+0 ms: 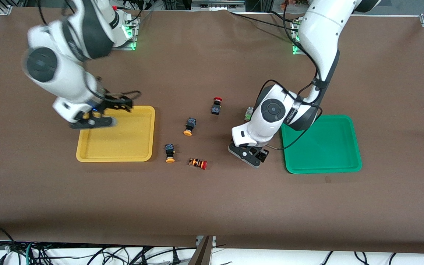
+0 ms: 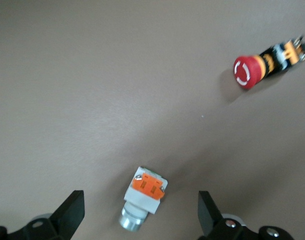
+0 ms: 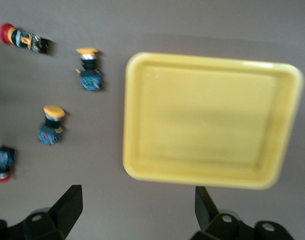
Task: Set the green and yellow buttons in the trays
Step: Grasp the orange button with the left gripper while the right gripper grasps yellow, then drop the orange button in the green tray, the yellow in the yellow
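The yellow tray [image 1: 123, 141] and the green tray [image 1: 322, 147] both lie empty. Two dark buttons with orange-yellow caps [image 1: 189, 127] [image 1: 170, 153] lie between them. A whitish green-faced button [image 1: 248, 113] shows beside the left arm's wrist. My left gripper [image 1: 251, 157] is open above the whitish orange-faced button [image 2: 145, 195] without touching it. My right gripper [image 1: 92, 122] is open and empty over the yellow tray's corner toward the right arm's end. The right wrist view shows the tray [image 3: 212, 120] and both yellow-capped buttons [image 3: 88, 67] [image 3: 51, 125].
A dark switch with a red cap [image 1: 216, 106] lies farther from the camera than the yellow-capped buttons. An orange-striped switch with a red cap [image 1: 198, 163] lies beside my left gripper; it also shows in the left wrist view [image 2: 265, 62].
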Available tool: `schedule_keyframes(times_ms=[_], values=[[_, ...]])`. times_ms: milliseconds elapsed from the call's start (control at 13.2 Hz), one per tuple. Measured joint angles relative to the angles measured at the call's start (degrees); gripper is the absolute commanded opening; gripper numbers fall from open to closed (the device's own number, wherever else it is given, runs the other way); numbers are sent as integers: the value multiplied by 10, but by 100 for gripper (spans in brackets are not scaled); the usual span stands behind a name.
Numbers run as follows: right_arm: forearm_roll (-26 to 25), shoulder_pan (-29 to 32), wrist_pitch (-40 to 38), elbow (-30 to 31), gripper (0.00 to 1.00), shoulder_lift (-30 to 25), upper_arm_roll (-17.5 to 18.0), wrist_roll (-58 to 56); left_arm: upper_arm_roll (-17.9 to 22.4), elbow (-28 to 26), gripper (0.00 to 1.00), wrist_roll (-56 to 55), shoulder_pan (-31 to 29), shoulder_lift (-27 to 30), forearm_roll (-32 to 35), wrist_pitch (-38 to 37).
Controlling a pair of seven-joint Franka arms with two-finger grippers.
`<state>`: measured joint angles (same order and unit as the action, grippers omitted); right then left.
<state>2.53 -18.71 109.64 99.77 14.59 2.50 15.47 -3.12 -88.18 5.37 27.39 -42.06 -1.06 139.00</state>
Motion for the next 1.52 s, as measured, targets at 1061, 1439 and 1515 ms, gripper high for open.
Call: schedule_keyframes(times_ms=[1061,1439,1515], values=[[0,-69,305,-107,24,318,-1,79,4,32,0,80,-14,-28,0,-64],[-1,-68,278,-118,19,309,-6,75,10,36,0,93,-105,55,0,-298],[-1,-68,251,-125,19,300,-9,62,10,31,0,105,-125,57,0,-321]])
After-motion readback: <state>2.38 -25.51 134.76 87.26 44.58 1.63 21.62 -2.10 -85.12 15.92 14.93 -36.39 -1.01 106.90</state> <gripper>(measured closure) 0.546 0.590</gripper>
